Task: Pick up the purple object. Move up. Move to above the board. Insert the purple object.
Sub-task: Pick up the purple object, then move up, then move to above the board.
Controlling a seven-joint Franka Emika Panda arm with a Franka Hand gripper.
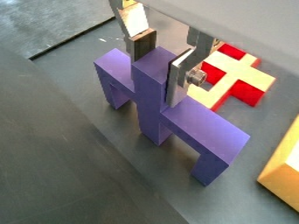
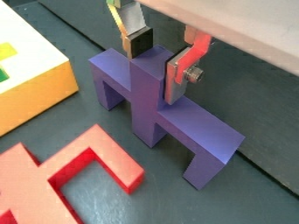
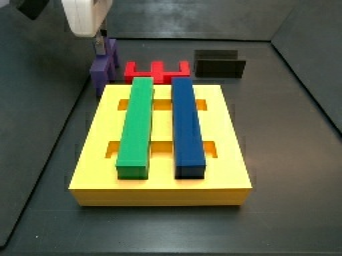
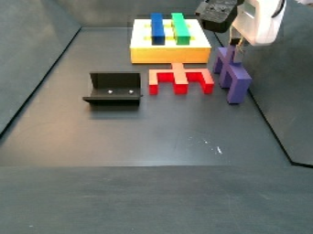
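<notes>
So the silver two-finger gripper (image 1: 165,54) sits right over the blocky purple bridge-shaped piece (image 1: 163,109), jaws closed with the piece's central stub between them, pads tight on either side. The piece rests on the dark floor, beside the flat red notched piece (image 2: 52,179) and near the big yellow slotted board (image 3: 162,142).

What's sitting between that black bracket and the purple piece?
The red notched piece lies between the fixture and the purple object, shown in a side view; gripper above purple.
</notes>
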